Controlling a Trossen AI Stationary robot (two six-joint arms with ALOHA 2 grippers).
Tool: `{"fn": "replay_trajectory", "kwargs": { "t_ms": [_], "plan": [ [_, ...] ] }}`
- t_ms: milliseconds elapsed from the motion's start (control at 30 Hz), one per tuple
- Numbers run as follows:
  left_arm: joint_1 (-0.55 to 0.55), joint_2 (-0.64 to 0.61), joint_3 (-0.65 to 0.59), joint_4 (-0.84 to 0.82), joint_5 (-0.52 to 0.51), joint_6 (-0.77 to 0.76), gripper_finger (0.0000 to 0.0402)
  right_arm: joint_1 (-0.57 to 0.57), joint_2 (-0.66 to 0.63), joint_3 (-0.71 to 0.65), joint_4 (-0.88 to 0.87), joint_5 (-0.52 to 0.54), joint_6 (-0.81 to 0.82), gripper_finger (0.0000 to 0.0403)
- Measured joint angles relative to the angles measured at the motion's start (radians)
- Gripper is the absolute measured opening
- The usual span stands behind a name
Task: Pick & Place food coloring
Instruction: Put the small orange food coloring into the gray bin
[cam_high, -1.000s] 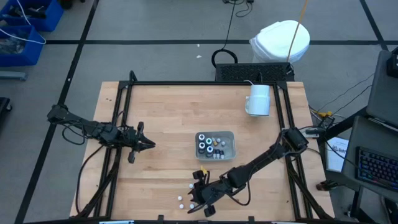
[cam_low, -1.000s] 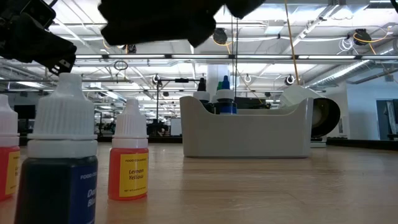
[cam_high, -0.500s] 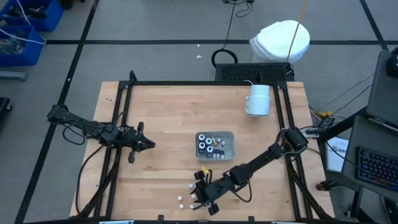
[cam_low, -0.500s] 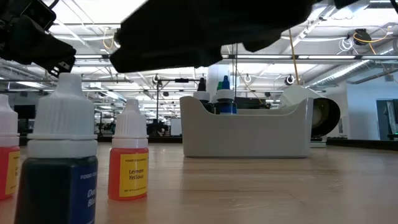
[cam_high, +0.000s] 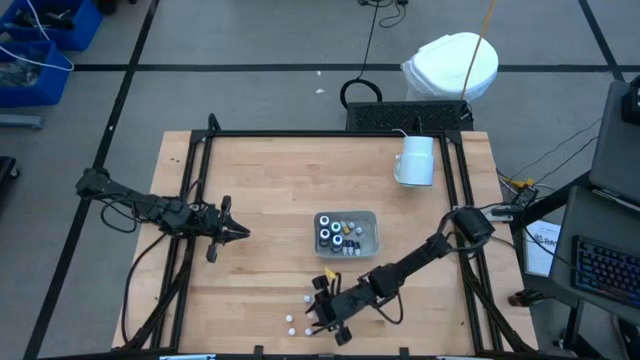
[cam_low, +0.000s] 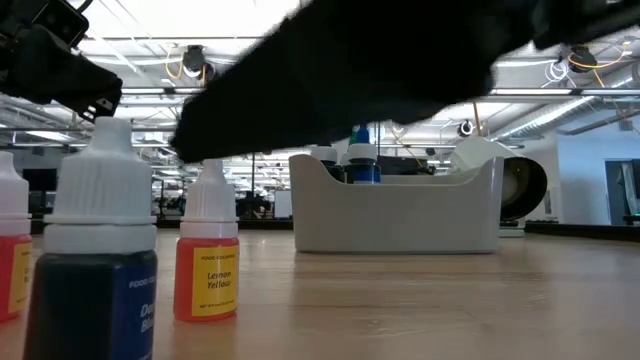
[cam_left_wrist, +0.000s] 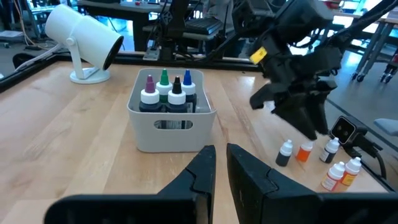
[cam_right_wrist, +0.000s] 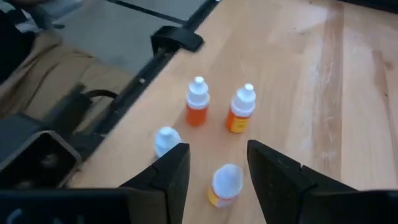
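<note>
Fingers (cam_right_wrist: 278, 180) of the right gripper (cam_right_wrist: 217, 168) part open and empty, hanging over the loose bottles (cam_high: 300, 318) on the table (cam_high: 270, 180), on the side of the tray (cam_high: 348, 231) nearest the front edge. One white-capped bottle (cam_right_wrist: 225, 184) sits right between the fingers, untouched; two orange ones (cam_right_wrist: 197, 102) stand just beyond. More bottles and pots (cam_high: 328, 231) stand in the tray. The left gripper (cam_high: 238, 231) waits well off the tray's left side, fingers nearly closed on nothing. White lamp stands beyond the tray.
</note>
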Motion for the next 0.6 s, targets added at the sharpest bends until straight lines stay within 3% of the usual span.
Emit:
{"fn": "replay_trajectory", "kwargs": {
  "t_ms": [600],
  "plan": [
    [0.000, 0.000, 0.000, -0.007, 0.000, 0.000, 0.0047, -0.008, 0.052, 0.000, 0.015, 0.004, 0.019, 0.0153]
  ]
}}
